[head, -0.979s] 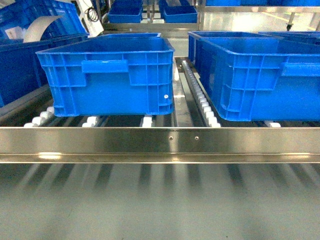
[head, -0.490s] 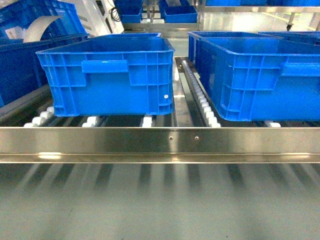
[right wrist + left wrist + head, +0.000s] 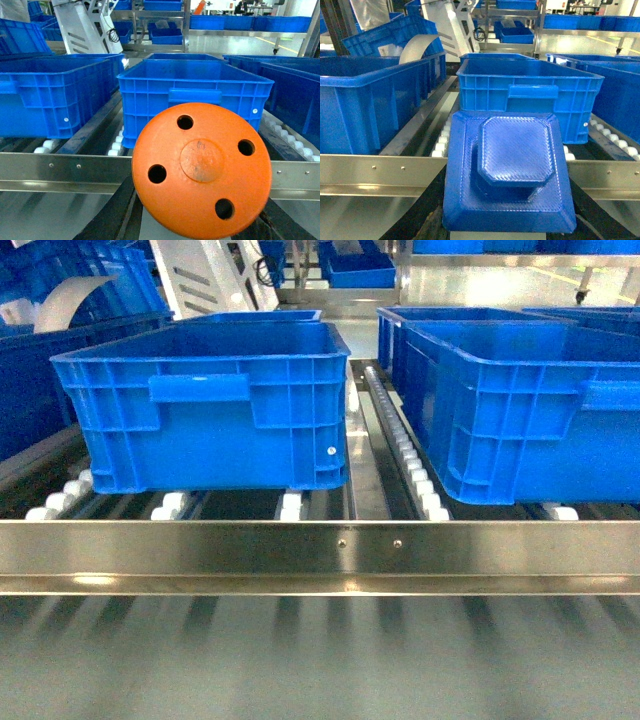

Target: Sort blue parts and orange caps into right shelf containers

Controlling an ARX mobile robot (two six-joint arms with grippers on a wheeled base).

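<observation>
A blue part (image 3: 509,172), a square textured plate with a raised octagonal boss, fills the lower left wrist view. My left gripper (image 3: 507,225) is shut on it, and its dark fingers (image 3: 420,215) show at both sides below the part. An orange cap (image 3: 202,170), a round disc with several holes, sits in my right gripper (image 3: 200,227), which is shut on it. Two right shelf containers stand on the roller shelf: one blue crate (image 3: 200,410) on the left and one (image 3: 530,410) on the right. Each held piece hangs short of the shelf's front rail. Neither gripper shows in the head view.
A steel front rail (image 3: 320,550) crosses the shelf edge, with white rollers (image 3: 415,475) and a steel divider (image 3: 370,440) between the two crates. More blue crates (image 3: 365,100) stand to the left and behind. A white machine frame (image 3: 210,280) rises at the back left.
The head view has shifted: both crates now look bigger and sit lower, the left one further left. The white frame at the back has come further into view.
</observation>
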